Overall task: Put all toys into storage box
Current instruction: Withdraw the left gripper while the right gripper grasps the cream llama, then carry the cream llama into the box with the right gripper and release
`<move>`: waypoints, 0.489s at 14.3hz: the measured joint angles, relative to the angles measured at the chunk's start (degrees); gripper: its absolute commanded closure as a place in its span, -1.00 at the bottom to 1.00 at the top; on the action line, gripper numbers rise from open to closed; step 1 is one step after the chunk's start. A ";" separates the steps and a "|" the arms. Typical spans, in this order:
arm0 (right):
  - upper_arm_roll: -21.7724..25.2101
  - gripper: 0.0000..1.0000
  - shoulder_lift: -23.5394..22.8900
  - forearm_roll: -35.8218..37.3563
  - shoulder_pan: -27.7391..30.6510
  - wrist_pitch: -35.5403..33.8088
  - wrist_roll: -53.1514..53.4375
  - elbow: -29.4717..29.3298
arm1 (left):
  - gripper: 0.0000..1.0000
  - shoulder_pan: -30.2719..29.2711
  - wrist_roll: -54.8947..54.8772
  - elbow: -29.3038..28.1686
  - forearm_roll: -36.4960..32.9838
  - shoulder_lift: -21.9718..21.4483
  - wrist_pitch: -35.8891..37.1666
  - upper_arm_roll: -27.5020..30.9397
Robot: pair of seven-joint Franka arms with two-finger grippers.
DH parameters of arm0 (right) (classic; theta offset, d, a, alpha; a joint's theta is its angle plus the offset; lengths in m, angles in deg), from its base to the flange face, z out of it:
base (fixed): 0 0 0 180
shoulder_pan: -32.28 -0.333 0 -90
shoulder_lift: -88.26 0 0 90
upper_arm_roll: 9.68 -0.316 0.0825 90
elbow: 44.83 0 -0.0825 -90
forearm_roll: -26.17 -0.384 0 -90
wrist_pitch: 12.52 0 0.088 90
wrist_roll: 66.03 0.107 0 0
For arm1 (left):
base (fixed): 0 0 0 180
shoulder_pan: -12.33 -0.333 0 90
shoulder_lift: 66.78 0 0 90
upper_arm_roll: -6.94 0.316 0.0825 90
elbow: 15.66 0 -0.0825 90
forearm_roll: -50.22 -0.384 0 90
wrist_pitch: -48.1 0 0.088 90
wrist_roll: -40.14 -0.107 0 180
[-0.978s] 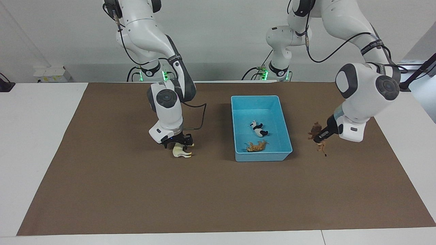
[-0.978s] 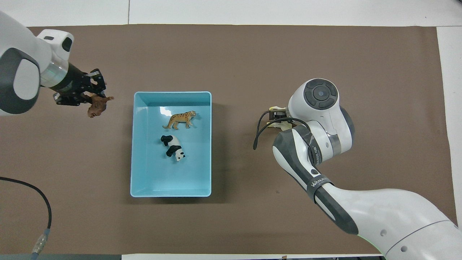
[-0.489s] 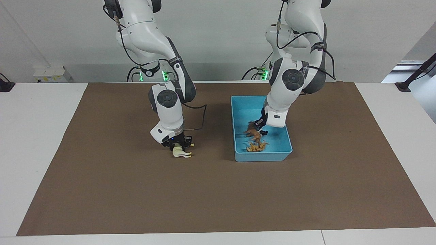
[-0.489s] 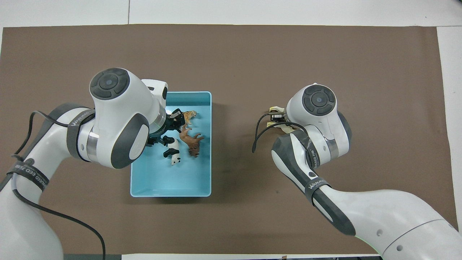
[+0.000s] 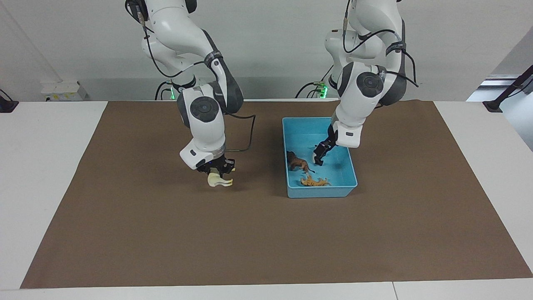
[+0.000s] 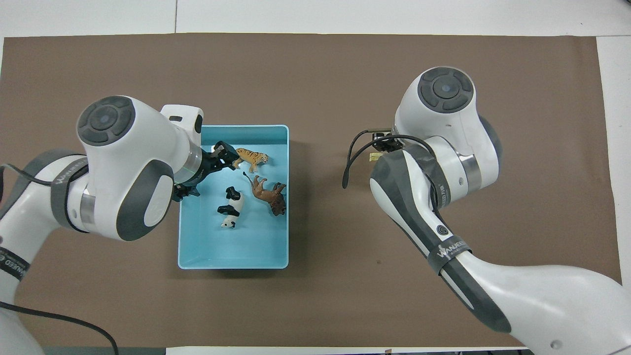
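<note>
Storage box: the light blue rectangular plastic storage box (image 5: 347, 164) sits on the brown mat (image 5: 266, 233) that covers the white desk (image 5: 46, 137), toward the left arm's end.
Brown lion: the small brown plastic lion figurine (image 5: 296, 161) lies loose on the floor of the box, beside the wall that faces the right arm's end.
Orange tiger: the orange striped plastic tiger figurine (image 5: 315, 181) lies in the box at the end farthest from the robots.
Panda: the black-and-white plastic panda figurine (image 6: 230, 213) lies in the box, beside the lion and nearer to the robots than the tiger.
Cream horse: the cream-white plastic horse figurine (image 5: 218, 180) hangs clear of the mat, pinched from above.
Left tool: the left tool (image 5: 320, 155) is over the inside of the box, above the panda, fingers spread wide and holding nothing.
Right tool: the right tool (image 5: 216, 168) is over bare mat toward the right arm's end, closed around the horse.
</note>
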 measured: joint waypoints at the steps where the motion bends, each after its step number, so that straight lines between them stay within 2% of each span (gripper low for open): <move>1: -0.25 1.00 0.77 -0.11 -0.02 -3.34 0.01 -3.31 | -1.00 -1.46 -2.91 0.70 -0.60 -1.00 1.98 0.06; 4: -2.11 1.00 2.12 -3.84 -0.27 -9.47 1.81 -11.82 | -1.00 -8.40 -16.74 7.02 -3.20 -3.37 13.81 0.29; 7: -2.97 1.00 1.30 -9.39 -4.50 -7.79 9.90 -18.18 | -1.00 -13.31 -31.02 11.45 -6.51 -5.44 21.42 0.49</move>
